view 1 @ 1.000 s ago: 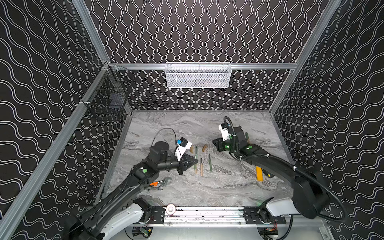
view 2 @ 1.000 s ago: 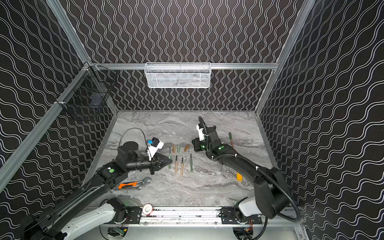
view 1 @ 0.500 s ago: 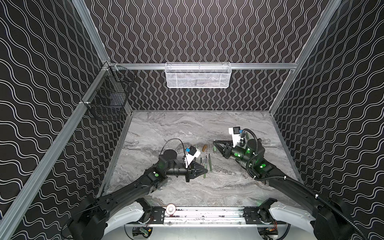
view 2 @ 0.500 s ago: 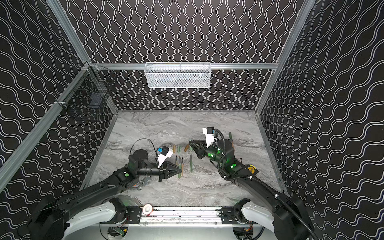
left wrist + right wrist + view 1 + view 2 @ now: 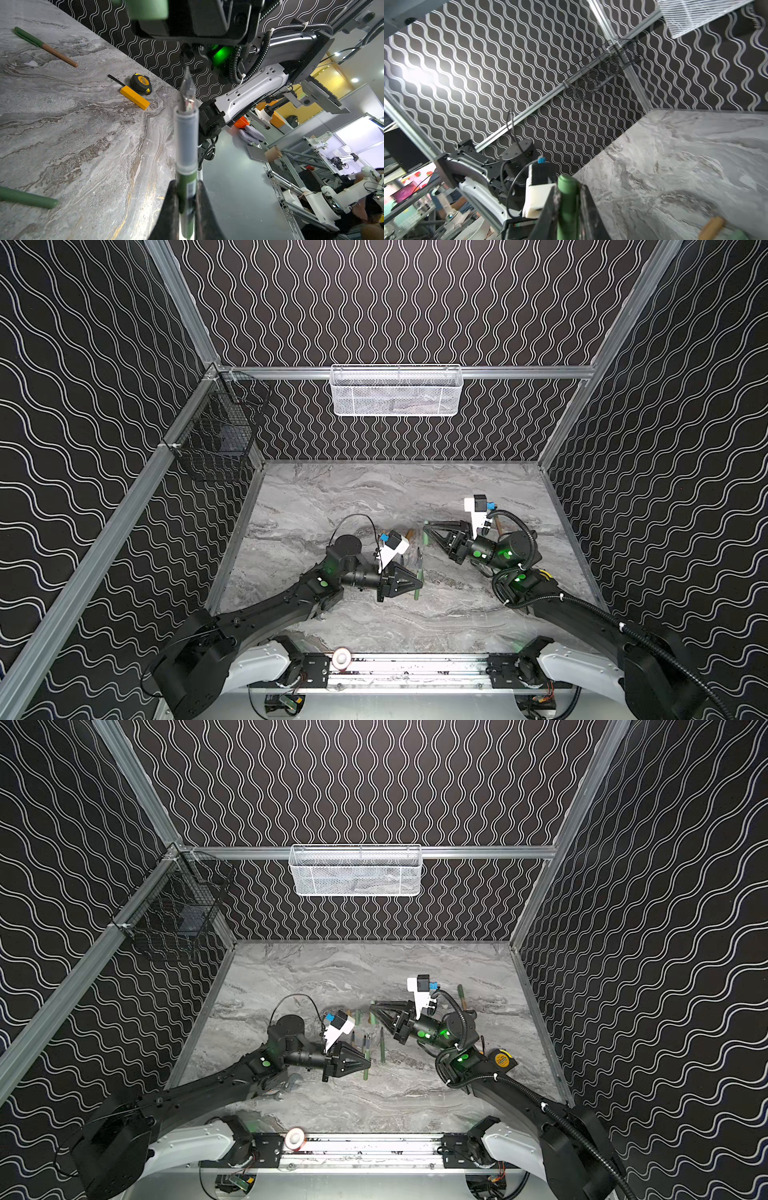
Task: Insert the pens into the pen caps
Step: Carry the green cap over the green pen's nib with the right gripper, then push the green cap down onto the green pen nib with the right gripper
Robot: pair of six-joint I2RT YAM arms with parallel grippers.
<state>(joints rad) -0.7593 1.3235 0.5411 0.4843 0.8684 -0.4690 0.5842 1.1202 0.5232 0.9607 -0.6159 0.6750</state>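
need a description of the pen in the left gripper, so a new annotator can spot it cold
On the grey marble table, find the left gripper just left of centre. The green pen is clamped between its fingertips. Unlike the pens lying loose on the marble beside it, it is gripped, with its clear grip section and dark nib bared.

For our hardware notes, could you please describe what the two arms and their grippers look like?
The left arm and right arm are black with white bases and green joint lights. The left gripper and right gripper are black tapering triangles, each topped by a white camera mount. A corrugated black cable runs along the right arm.
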